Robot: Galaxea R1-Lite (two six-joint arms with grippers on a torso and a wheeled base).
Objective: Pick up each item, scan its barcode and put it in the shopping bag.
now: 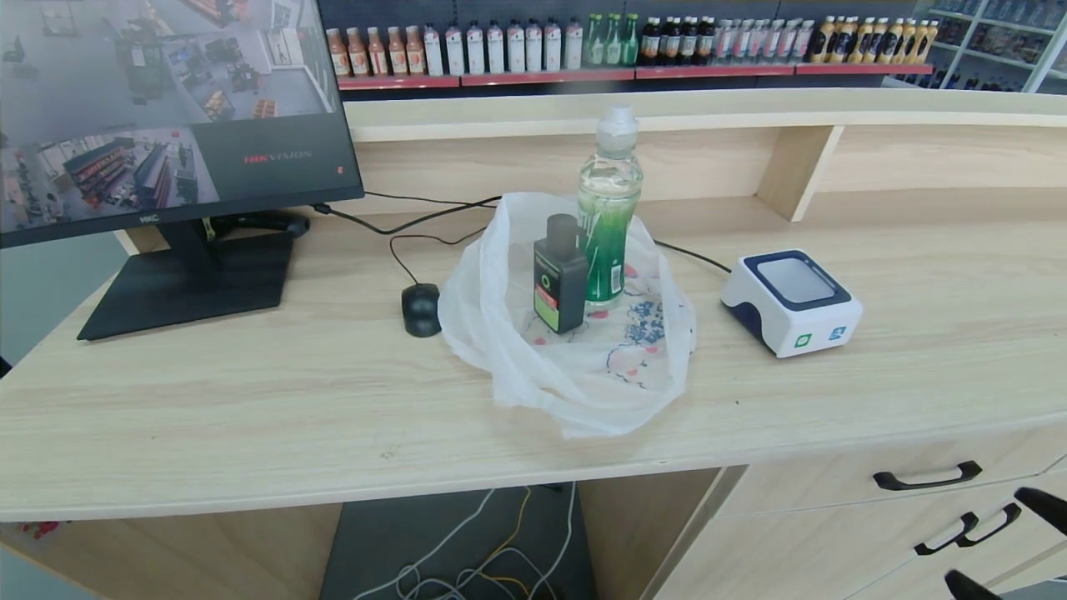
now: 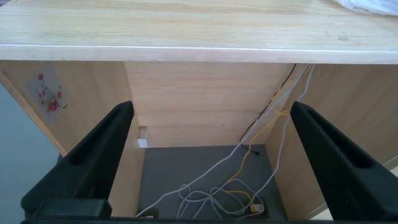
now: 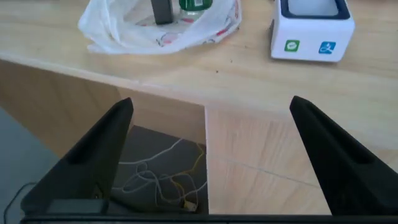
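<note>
The monitor point(image 1: 167, 108) at far left is cut by the head view's top and left edges, and its screen pictures are too small to make out. In the shopping bag point(image 1: 500, 333), the dark container point(image 1: 560, 283) hides the lower left side of the green bottle point(image 1: 610, 208) behind it. The cable point(image 1: 692, 257) from the scanner point(image 1: 790, 300) runs behind the bag and is lost there. The right wrist view's top edge cuts off both items just above their bases, and the scanner's far end. The right gripper point(image 1: 1004, 542) is cut by the head view's right and bottom edges. The labels of the shelf bottles point(image 1: 633, 42) far behind are too small to read.
</note>
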